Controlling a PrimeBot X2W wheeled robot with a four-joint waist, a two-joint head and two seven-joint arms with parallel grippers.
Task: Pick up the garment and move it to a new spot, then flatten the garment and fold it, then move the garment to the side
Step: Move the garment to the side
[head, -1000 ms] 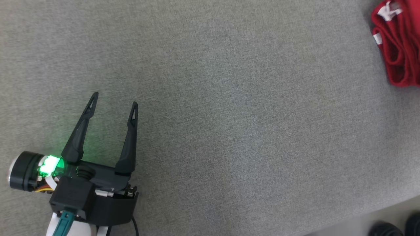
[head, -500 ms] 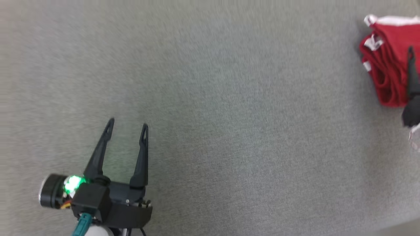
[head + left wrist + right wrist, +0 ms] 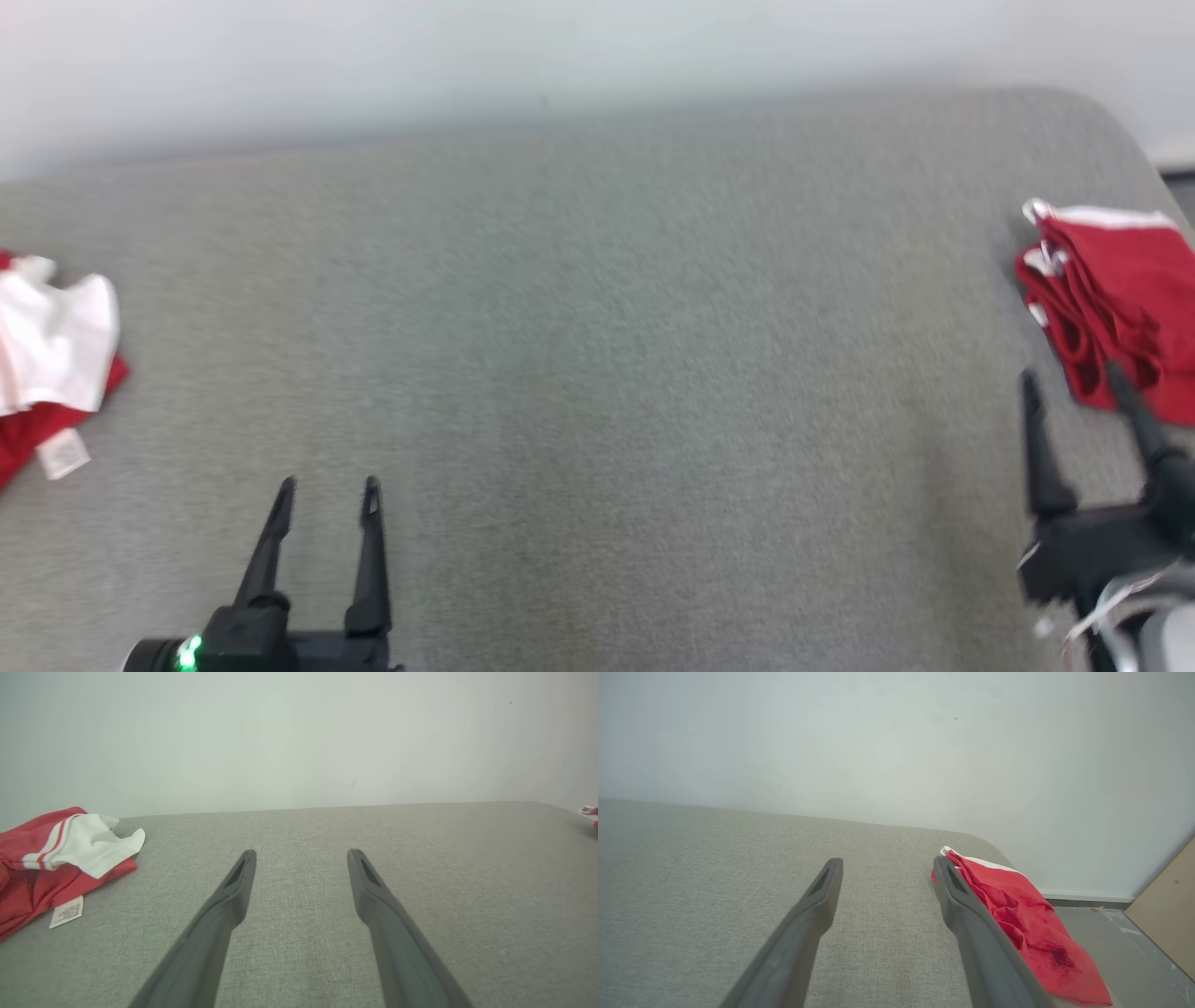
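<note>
A crumpled red and white garment point(image 3: 47, 373) with a white label lies at the far left of the grey padded table point(image 3: 597, 373). It also lies left of the fingers in the left wrist view point(image 3: 56, 858). A folded red garment point(image 3: 1111, 299) with white trim rests at the table's right edge, seen in the right wrist view point(image 3: 1027, 924) just right of the right finger. My left gripper point(image 3: 329, 485) point(image 3: 302, 853) is open over bare table at the lower left. My right gripper point(image 3: 1069, 375) point(image 3: 888, 861) is open just short of the folded garment, holding nothing.
A pale wall point(image 3: 560, 56) runs behind the table's far edge. The table's far right corner is rounded. Beyond it are grey floor and a tan board point(image 3: 1164, 891). Bare grey surface spans the middle between the two garments.
The head camera has tilted up, bringing the far edge, the wall and the left garment into view. Both grippers stay open; the right one now shows both fingers beside the folded garment.
</note>
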